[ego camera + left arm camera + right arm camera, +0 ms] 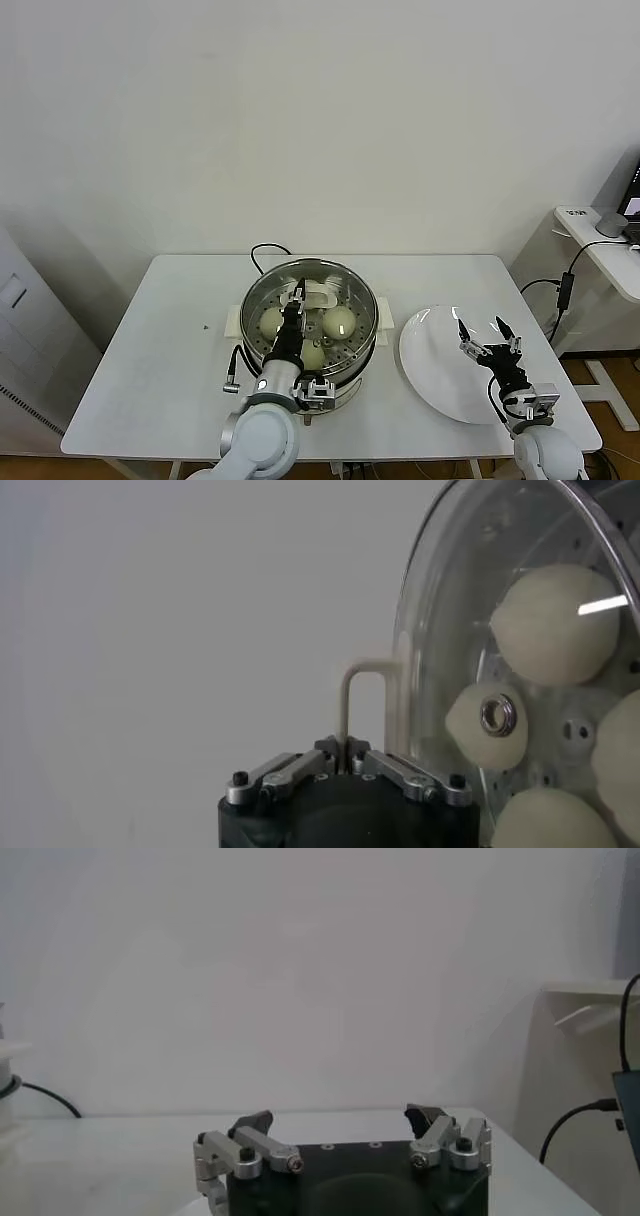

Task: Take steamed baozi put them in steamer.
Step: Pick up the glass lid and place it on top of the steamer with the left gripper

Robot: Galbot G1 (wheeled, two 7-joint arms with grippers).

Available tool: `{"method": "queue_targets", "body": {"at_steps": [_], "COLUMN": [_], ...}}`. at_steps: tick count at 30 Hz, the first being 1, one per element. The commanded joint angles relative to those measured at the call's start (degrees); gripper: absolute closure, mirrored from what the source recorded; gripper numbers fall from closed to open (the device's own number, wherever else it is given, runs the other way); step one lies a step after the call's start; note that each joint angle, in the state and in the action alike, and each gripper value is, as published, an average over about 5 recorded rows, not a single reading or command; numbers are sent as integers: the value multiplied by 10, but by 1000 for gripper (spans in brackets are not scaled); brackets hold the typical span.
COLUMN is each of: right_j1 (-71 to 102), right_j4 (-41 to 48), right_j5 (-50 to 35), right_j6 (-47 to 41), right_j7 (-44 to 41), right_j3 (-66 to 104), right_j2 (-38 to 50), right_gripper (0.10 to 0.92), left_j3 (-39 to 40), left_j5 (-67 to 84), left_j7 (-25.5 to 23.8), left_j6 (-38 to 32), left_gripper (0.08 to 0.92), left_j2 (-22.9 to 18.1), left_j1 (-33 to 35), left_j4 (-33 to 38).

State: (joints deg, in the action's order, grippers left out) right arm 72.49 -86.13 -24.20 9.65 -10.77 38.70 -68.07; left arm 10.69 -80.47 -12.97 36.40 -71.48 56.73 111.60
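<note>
Baozi: three cream-white steamed baozi point(339, 321) showed in the steamer point(366, 335), centre of the head view; the wrist view showed four behind glass.
Lid: the glass lid point(455, 640) was over the buns, probably being set on the pot to close it.
Left gripper: left gripper point(346, 748) was above the pot, fingers clamped together on the lid's cream handle point(358, 685).
Right gripper: right gripper point(488, 337) hovered idle over the empty white plate point(430, 365) at lower right, fingers wide apart.
Writing: none readable.
</note>
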Motion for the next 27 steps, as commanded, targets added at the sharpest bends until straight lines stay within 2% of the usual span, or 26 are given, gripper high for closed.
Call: {"method": "queue_targets", "body": {"at_steps": [1, 11, 17, 22, 27], "right_j1": [1, 2, 2, 0, -4], "right_j4": [1, 1, 2, 5, 7], "right_j5": [0, -1, -1, -1, -1], "right_j6": [1, 3, 4, 5, 6], "right_j7": [-1, -2, -3, -4, -7], "right_j3": [1, 3, 5, 5, 3], "right_j2": [0, -1, -2, -2, -3], "right_gripper": [203, 203, 203, 203, 203], "left_j3": [0, 0, -2, -34, -104], "left_j5": [0, 15, 78, 191, 370], "left_j7": [1, 17, 35, 27, -21], "left_j6": [0, 12, 20, -38, -153], "left_gripper": [889, 889, 863, 729, 590], "left_j2": [-2, -7, -2, 21, 52], "left_j1": [2, 5, 27, 58, 83], "left_j4": [-7, -15, 10, 78, 153]}}
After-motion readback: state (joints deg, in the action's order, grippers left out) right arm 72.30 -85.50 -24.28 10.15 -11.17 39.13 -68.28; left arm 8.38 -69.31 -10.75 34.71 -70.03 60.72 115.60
